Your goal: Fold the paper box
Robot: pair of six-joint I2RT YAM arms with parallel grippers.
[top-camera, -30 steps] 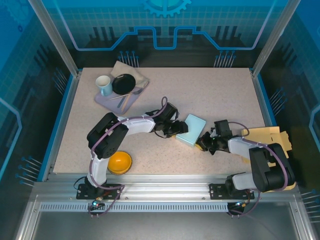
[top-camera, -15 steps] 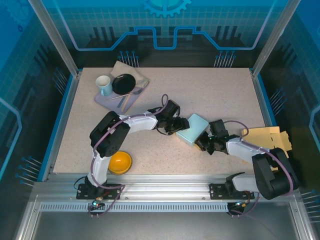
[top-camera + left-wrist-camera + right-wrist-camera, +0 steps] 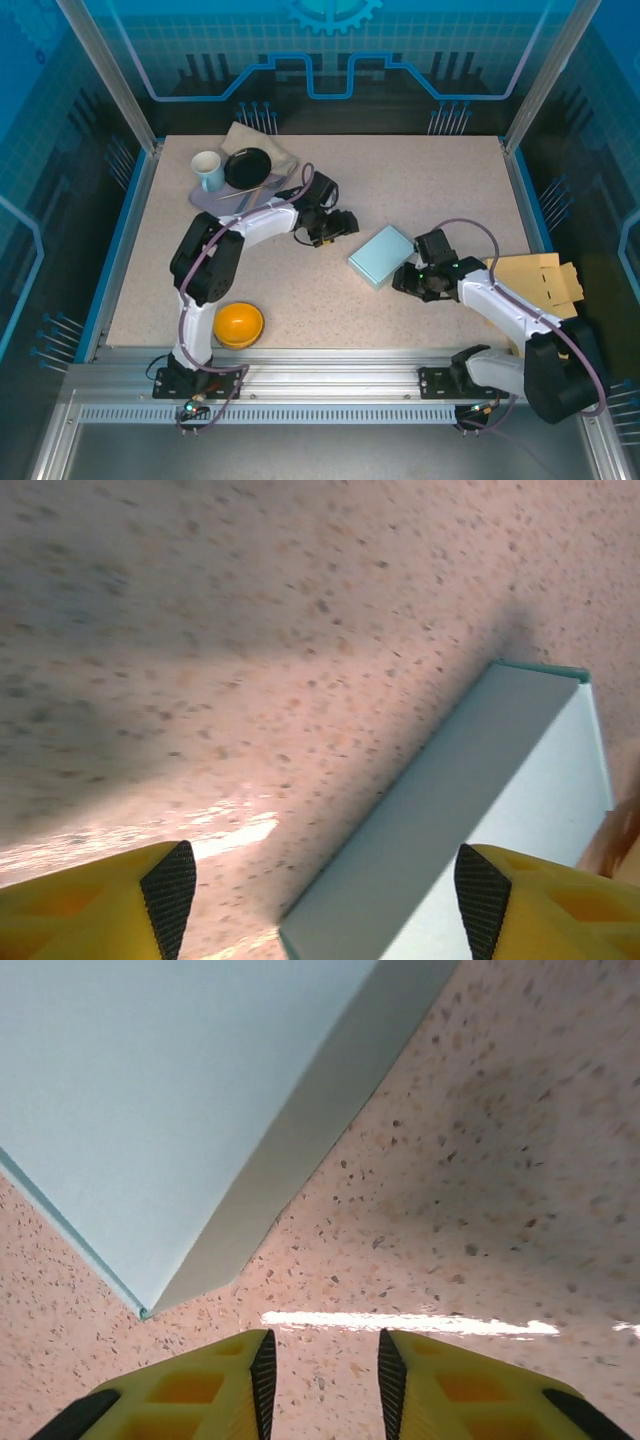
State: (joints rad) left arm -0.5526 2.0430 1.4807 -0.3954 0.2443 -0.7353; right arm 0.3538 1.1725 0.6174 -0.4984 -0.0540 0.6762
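Currently box (image 3: 381, 257) lies between left hand (image 3: 342, 224), right hand (image 3: 407, 282); both apart, empty.

Bare tabletop (image 3: 440, 190) around the paper box (image 3: 381, 256); tray (image 3: 213, 201) far-left, bowl (image 3: 240, 324) near-left, flat cardboard (image 3: 535, 280) at right edge.

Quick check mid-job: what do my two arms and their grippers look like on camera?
The left arm and right arm each have black joint housings, white links and a purple cable looping alongside. The left gripper and right gripper have yellow fingers with hollow cut-outs and black textured pads.
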